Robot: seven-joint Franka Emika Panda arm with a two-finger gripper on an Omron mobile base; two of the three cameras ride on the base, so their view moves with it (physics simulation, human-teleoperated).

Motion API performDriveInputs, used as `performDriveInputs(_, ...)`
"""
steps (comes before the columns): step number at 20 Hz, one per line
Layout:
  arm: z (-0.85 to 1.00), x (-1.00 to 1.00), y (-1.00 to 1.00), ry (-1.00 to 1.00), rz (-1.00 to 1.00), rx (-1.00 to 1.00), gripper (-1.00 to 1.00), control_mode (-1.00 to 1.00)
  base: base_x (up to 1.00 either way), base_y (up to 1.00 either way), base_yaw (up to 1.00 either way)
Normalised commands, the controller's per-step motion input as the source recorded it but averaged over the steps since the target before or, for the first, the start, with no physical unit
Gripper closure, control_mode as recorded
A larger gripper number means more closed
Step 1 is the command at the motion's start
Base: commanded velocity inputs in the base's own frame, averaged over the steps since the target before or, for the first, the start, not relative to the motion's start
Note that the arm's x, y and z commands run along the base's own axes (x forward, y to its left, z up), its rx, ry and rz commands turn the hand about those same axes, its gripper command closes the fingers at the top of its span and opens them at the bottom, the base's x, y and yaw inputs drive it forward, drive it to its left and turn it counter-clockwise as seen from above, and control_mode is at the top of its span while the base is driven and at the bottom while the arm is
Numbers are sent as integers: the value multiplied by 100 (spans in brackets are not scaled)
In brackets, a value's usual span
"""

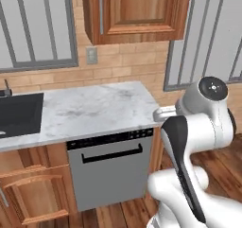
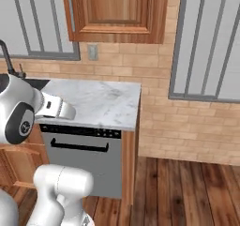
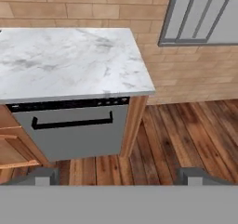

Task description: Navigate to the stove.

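The stove is out of view. My gripper [image 3: 120,177] is open, its two dark fingertips [image 3: 44,176] spread wide with nothing between them. It looks down at the right end of a white marble counter [image 3: 69,60] and the plain grey dishwasher panel [image 3: 76,132] with a black handle below it. My white arm [image 1: 189,146] is folded close to the base, in front of that counter's end.
A black sink [image 1: 19,113] lies at the counter's left, with a dark faucet [image 2: 9,56] behind it. A wooden wall cabinet [image 1: 137,12] hangs above, between barred windows [image 2: 206,42]. Wood floor [image 2: 187,192] stretches to the right along a brick wall [image 2: 187,126].
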Motion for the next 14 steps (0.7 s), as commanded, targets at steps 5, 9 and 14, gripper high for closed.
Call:
performDriveInputs(5,0,0,0,0,0,0,-100,100,-100,-10,-43)
performDriveInputs(9,0,0,0,0,0,0,-100,100,-100,-4,-61)
performDriveInputs(14,0,0,0,0,0,0,-100,100,-86,0,-75)
